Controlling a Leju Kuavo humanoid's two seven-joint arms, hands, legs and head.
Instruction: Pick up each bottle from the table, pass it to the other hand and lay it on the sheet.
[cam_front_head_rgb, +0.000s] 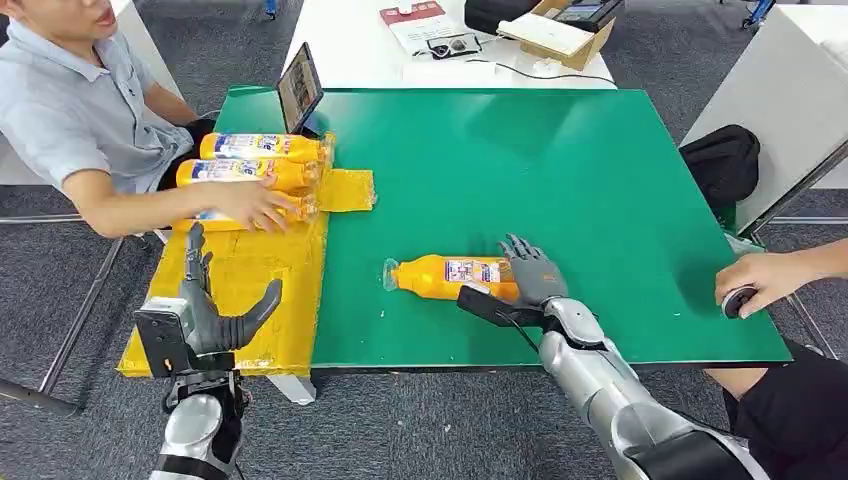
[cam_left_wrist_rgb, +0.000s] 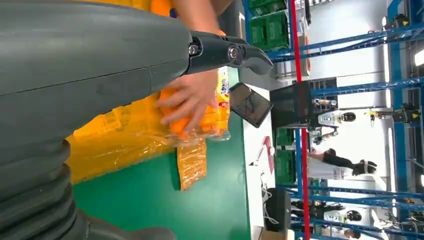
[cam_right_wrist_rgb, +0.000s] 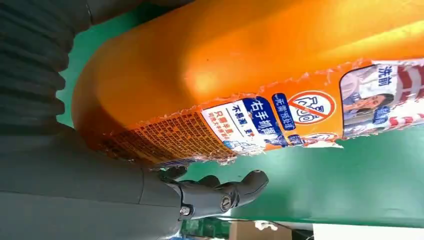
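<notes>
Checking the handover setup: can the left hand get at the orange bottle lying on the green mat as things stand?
Probably not: the left hand hovers open over the yellow sheet, well apart from the orange bottle, which the right hand already covers at its base.

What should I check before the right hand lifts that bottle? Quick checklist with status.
1. Right hand at bottle base: ok.
2. Fingers closed around the bottle: not yet.
3. Bottle lying flat on green table: ok.
4. Left hand empty, fingers apart, ready to receive: ok.
5. Yellow sheet free for placing: not ok, person's hand rests on the bottles there.
</notes>
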